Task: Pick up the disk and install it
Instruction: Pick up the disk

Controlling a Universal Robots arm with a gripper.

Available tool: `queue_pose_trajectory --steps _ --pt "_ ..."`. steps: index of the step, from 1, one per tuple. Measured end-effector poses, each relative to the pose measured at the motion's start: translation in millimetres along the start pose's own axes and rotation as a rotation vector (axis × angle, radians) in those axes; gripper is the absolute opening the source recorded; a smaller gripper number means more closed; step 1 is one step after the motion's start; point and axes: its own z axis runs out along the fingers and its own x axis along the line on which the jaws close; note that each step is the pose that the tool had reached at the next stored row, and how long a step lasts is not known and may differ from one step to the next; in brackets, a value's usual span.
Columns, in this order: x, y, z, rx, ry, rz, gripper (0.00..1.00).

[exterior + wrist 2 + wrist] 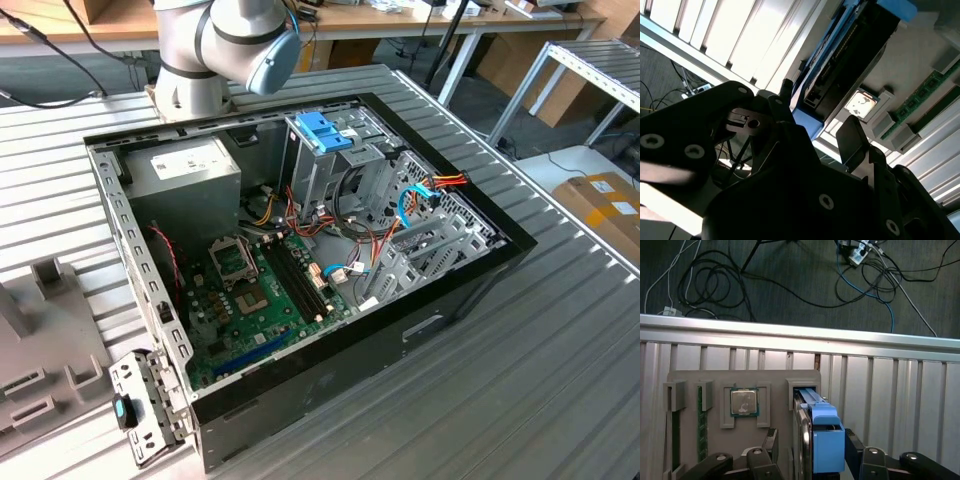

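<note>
The disk stands on edge in a slot of a grey holder tray. It is a dark flat drive with a light-blue carrier frame along its edge. In both wrist views my gripper straddles it, one black finger on each side, open, with small gaps to the disk. The second wrist view shows the disk running between the fingertips, with the gripper around its blue end.
The holder tray also carries a processor chip and a green memory stick. An open computer case lies on the ribbed metal table, with a grey drive cage topped by a blue bracket. Cables lie on the floor.
</note>
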Motion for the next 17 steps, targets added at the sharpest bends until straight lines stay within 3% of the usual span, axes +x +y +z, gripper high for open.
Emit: queue_pose_trajectory --steps 8,11,17 --pt "0.0 0.0 0.2 0.0001 -0.0001 0.000 0.63" --pt "0.1 0.0 0.4 0.0081 0.0004 -0.001 0.63" --pt "0.0 0.0 0.2 0.0104 0.0006 -0.001 0.63"
